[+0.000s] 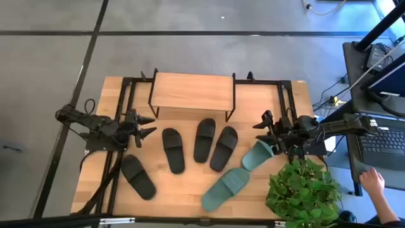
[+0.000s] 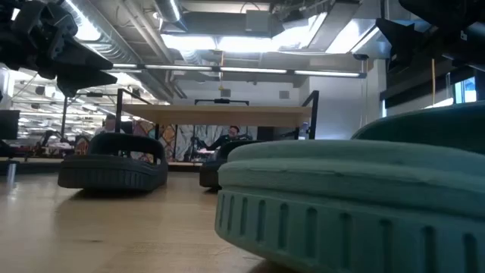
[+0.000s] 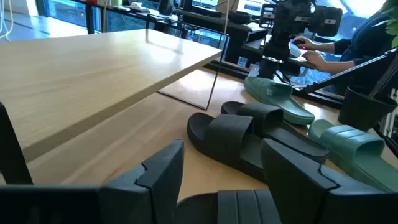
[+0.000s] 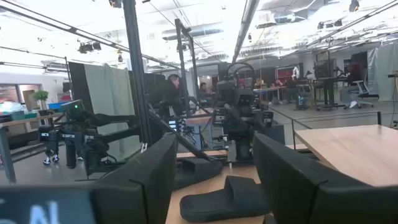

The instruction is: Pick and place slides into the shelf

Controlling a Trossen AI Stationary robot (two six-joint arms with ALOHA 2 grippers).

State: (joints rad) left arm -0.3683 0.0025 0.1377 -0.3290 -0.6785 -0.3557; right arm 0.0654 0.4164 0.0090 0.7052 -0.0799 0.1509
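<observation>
The shelf [image 1: 193, 90], a light plank top on thin black legs, stands at the table's far middle and also shows in the left wrist view [image 3: 93, 68]. Four black slides lie flat on their soles in front of it: [image 1: 138, 176], [image 1: 173, 149], [image 1: 204, 139], [image 1: 224, 147]. Two green slides [image 1: 256, 155] [image 1: 226, 187] lie toward the near right; one fills the low view [image 2: 356, 197]. My left gripper [image 1: 152, 125] [image 3: 222, 149] hovers open left of the black slides. My right gripper [image 1: 259, 121] [image 4: 216, 143] is open, raised just beyond the far green slide, with nothing between its fingers.
A leafy potted plant [image 1: 304, 190] stands at the table's near right corner, close to the right arm. Black frame rails [image 1: 123, 114] run along the table's left side and far edge. A person's hand [image 1: 373, 182] rests at a desk off the right edge.
</observation>
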